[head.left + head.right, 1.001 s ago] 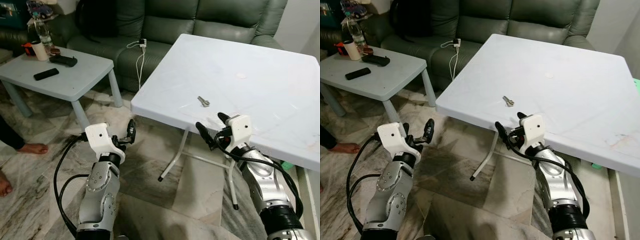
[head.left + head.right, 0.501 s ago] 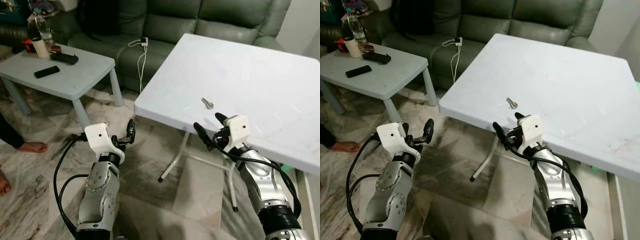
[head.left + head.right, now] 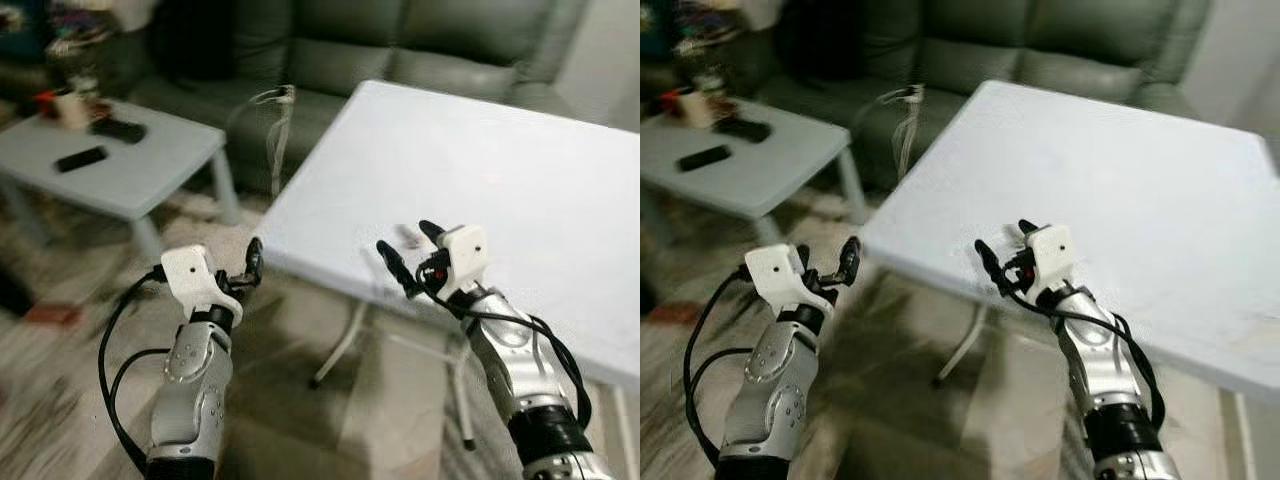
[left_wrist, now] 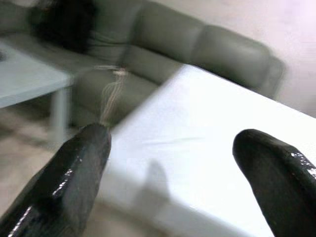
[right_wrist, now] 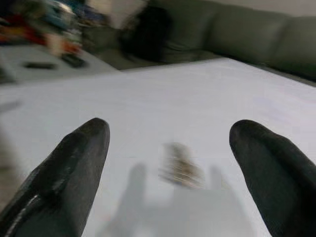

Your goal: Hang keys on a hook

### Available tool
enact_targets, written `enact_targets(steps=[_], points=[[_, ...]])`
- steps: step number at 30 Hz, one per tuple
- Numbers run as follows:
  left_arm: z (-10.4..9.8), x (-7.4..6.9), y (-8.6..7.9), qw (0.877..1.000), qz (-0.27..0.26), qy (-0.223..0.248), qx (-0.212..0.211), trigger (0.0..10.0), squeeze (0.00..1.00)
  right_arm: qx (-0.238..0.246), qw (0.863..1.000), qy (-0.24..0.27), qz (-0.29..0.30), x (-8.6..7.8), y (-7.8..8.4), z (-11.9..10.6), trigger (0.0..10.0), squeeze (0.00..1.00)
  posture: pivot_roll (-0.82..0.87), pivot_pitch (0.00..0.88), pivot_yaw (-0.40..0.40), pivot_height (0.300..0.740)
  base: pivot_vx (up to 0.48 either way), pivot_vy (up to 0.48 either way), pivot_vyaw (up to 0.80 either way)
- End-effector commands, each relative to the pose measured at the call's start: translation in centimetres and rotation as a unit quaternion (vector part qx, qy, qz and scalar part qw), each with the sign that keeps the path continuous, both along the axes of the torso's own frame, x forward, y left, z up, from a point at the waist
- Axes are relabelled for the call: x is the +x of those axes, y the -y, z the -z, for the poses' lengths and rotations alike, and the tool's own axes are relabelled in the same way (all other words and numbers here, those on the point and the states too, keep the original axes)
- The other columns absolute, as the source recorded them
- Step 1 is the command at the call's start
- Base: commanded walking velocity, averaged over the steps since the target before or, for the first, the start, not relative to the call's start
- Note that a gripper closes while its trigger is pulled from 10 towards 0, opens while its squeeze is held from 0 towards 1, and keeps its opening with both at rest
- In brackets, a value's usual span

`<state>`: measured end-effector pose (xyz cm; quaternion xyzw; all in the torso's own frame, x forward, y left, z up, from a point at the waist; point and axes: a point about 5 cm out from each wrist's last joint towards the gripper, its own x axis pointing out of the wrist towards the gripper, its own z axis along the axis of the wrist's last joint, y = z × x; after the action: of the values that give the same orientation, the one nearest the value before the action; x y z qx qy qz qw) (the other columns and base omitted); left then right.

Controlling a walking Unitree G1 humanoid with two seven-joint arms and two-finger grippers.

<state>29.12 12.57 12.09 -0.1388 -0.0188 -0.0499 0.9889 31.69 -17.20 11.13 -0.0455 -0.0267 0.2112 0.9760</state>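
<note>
The views are blurred by motion. A small metal key (image 3: 408,237) lies near the front edge of the white folding table (image 3: 520,170). My right gripper (image 3: 405,240) is open and hovers at that table edge, its two black fingers either side of the key (image 5: 180,165), a little short of it and apart from it. My left gripper (image 4: 170,143) is open and empty. It is held a little above table height, left of the table's corner (image 3: 262,222). No hook can be made out.
A low pale-blue table (image 3: 130,170) with a remote, a cup and a bottle stands at the left. A green sofa (image 3: 400,50) with a charger cable (image 3: 278,110) runs behind both tables. The white table's metal legs (image 3: 340,350) stand on the marble floor.
The whole picture has shifted and blurred, so the camera moved. My right gripper has come forward over the table edge, closer to the key. The left arm holds its pose.
</note>
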Motion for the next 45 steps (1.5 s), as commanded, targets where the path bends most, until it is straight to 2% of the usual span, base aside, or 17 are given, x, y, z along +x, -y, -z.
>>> enact_targets(steps=[1, 12, 15, 25, 37, 45], points=[[-0.3, 0.0, -0.6, 1.000, -0.015, 0.003, -0.004, 10.0, 0.00, 0.008, 1.000, 0.013, -0.008, 0.4, -0.7, -0.8, 10.0, 0.00, 0.04, 0.037, -0.083, 0.740, 0.000, 0.000, 0.00], [-0.4, -0.1, -0.3, 1.000, -0.010, 0.005, -0.002, 10.0, 0.00, 0.002, 1.000, 0.010, 0.000, 0.6, -0.7, -0.8, 10.0, 0.00, 0.04, 0.046, -0.085, 0.740, 0.000, 0.000, 0.00], [-0.6, -0.3, 0.1, 1.000, 0.009, 0.014, 0.018, 10.0, 0.00, 0.003, 1.000, 0.005, 0.000, 0.7, -0.7, -0.8, 10.0, 0.00, 0.04, 0.049, -0.087, 0.740, 0.000, 0.000, 0.00], [-0.6, -0.8, 1.2, 0.999, 0.038, 0.021, 0.029, 10.0, 0.00, -0.043, 0.999, -0.006, -0.023, 1.7, -0.8, -0.4, 10.0, 0.00, 0.03, 0.058, -0.091, 0.740, 0.000, 0.000, 0.00], [-0.6, -1.2, 2.3, 0.997, 0.059, 0.023, 0.034, 10.0, 0.00, -0.055, 0.997, -0.007, -0.049, 4.4, -3.2, -1.4, 10.0, 0.00, 0.05, 0.065, -0.100, 0.740, 0.000, 0.000, 0.00], [-0.7, -1.8, 3.1, 0.996, 0.074, 0.024, 0.031, 10.0, 0.00, -0.060, 0.995, -0.020, -0.083, 5.0, -4.2, -1.4, 10.0, 0.00, 0.06, 0.084, -0.116, 0.740, 0.000, 0.000, 0.00]])
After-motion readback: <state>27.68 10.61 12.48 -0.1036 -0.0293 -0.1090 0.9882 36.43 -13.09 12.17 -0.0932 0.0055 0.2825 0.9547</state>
